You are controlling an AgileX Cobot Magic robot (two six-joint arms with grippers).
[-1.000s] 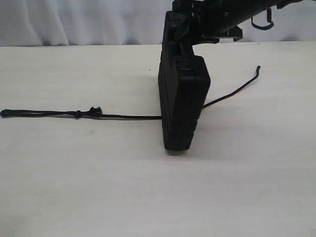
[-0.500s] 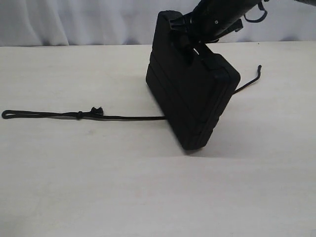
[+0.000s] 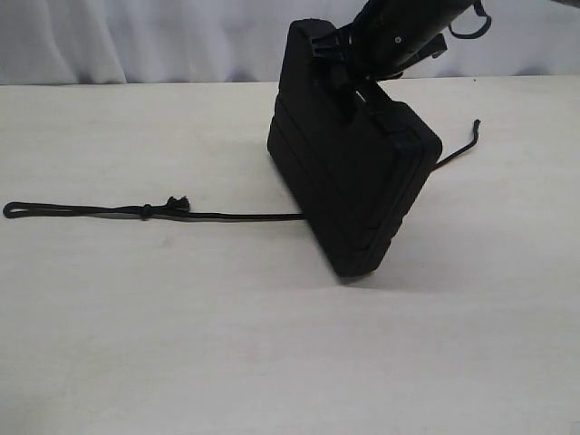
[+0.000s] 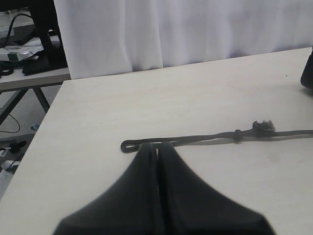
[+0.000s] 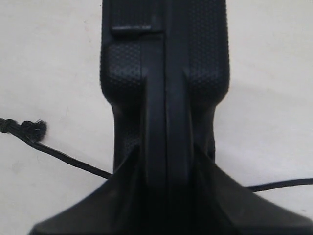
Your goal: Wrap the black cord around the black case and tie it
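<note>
The black case (image 3: 353, 181) stands on its long narrow side near the table's middle, its ribbed side facing the camera. My right gripper (image 3: 347, 80) holds it from above, shut on its top handle edge. In the right wrist view the fingers (image 5: 122, 176) are closed on the handle at the middle of the case's top. The black cord (image 3: 227, 215) lies flat, running from its end loop (image 3: 9, 210) past a knot (image 3: 145, 210) and a frayed tuft (image 3: 178, 203), under the case, to its right end (image 3: 473, 127). My left gripper (image 4: 156, 148) is shut and empty, just short of the cord's loop (image 4: 128, 145).
The pale table (image 3: 181, 344) ends at a white curtain (image 3: 136, 41) behind. In the left wrist view the table's edge (image 4: 46, 122) drops off to a second desk with equipment (image 4: 29, 54) beyond.
One second ago the case stood upright on its narrow edge. It has since turned with the right gripper, still standing on that edge. It has barely moved in the last half second, and the cord lies as before.
</note>
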